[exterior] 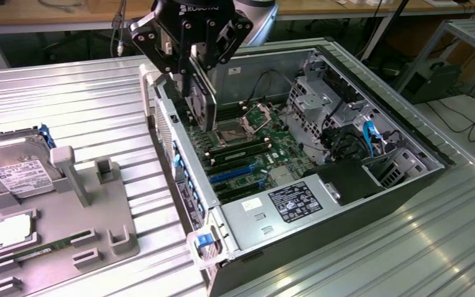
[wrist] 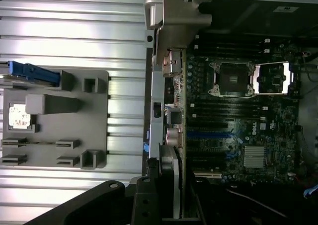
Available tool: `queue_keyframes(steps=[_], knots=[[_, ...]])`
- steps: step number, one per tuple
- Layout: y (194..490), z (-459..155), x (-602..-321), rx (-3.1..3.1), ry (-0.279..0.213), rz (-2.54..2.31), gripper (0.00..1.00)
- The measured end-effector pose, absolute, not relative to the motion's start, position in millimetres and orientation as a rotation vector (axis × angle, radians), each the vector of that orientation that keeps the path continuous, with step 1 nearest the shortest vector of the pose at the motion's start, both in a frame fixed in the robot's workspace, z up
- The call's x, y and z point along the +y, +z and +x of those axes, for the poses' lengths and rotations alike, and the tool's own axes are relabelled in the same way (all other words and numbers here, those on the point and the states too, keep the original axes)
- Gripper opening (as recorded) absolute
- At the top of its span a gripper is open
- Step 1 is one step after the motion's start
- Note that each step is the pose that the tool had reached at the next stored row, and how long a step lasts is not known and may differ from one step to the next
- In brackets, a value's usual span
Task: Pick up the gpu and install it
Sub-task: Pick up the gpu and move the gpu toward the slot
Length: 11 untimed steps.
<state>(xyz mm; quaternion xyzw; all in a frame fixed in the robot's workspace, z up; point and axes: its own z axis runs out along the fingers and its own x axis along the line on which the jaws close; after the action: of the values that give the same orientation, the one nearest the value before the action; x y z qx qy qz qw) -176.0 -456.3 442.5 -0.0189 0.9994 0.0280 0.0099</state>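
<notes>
Exterior view has the gpu (exterior: 200, 99) hanging on edge from the gripper (exterior: 192, 62), whose fingers are closed on the card's upper part. The card stands roughly upright, with its lower end toward the open computer case (exterior: 402, 185), close to the case wall that faces the exterior view's left. It sits above the motherboard (exterior: 279, 148), some way from the processor socket (exterior: 239, 128). I cannot tell if its lower edge touches the board.

From the wrist view the gpu (wrist: 170, 180) shows as a thin pale strip between the dark fingers of the gripper (wrist: 166, 210), running along the case wall next to the board.

Near the card, blue slots (exterior: 235, 173) lie on the board, and beyond them a grey power supply (exterior: 291, 204) with a dark label fills the near corner of the case.

Well apart from the case, on the exterior view's left, a grey holder (exterior: 97, 210) rests on the ribbed metal table (exterior: 81, 105). It carries a hard drive (exterior: 19, 173) with a white label, a silver square chip (exterior: 13, 230) and a slim green memory stick (exterior: 52, 249)
</notes>
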Motion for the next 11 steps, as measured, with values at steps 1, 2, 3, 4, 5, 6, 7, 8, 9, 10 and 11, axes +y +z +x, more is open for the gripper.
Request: queue_keyframes(steps=[1,2,3,4,5,6,7,8,9,10,11], knots=[[442.5,-174.3,-456.3,3.12,0.087,-0.059,0.28],[442.5,-172.6,-456.3,3.12,0.088,-0.059,0.28],[442.5,-170.9,-456.3,3.12,0.087,-0.059,0.28],[442.5,-169.3,-456.3,3.12,0.087,-0.059,0.28],[442.4,-167.4,-456.3,3.12,0.087,-0.059,0.28],[442.4,-165.6,-456.3,3.12,0.088,-0.059,0.28],[442.4,-164.0,-456.3,3.12,0.087,-0.059,0.28],[442.4,-162.3,-456.3,3.12,0.087,-0.059,0.28],[442.4,-160.6,-456.3,3.12,0.087,-0.059,0.28],[442.3,-159.0,-456.3,3.12,0.087,-0.059,0.28],[442.4,-157.2,-456.2,3.12,0.087,-0.059,0.28]])
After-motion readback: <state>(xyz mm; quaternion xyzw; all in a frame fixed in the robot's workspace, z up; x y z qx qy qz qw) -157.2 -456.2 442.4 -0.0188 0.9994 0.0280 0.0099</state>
